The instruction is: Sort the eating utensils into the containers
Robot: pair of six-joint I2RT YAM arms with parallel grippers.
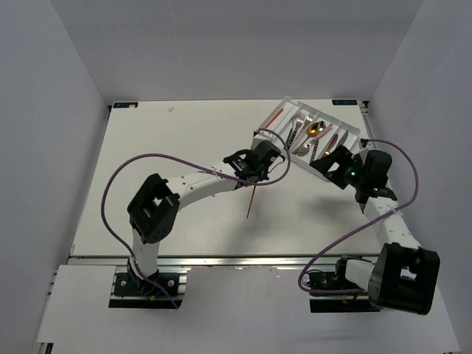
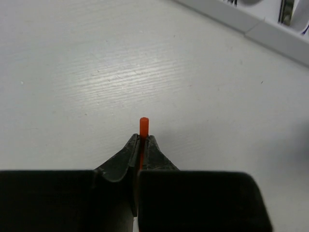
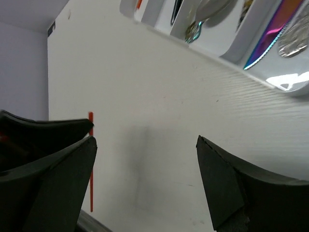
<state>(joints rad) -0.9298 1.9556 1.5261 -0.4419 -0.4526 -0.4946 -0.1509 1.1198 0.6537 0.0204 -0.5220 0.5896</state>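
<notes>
Left gripper [image 2: 141, 145]: fingers pressed together on red chopstick [image 2: 144, 123], pinching near its top end, stub poking past tips. Stick's long axis runs from grip away from tray [image 1: 324, 113], roughly parallel to its compartments, I judge. Tray lies just beyond and right of the grip. Right gripper [image 3: 145, 159] is spread wide and empty at tray's near side. Left arm carries.

tray far right, chopstick mid-table
the tray [image 1: 346, 124] lies askew at the far right corner of the table [image 1: 184, 147], with utensils [image 1: 317, 131] in its compartments. the left gripper [image 1: 254, 173] sits just near-left of the tray and pinches the top end of a chopstick [image 1: 251, 203], which slants down toward the table's near edge. the right gripper [image 1: 328, 162] hangs just before the tray's near wall, right of the left gripper, jaws apart over the table.
</notes>
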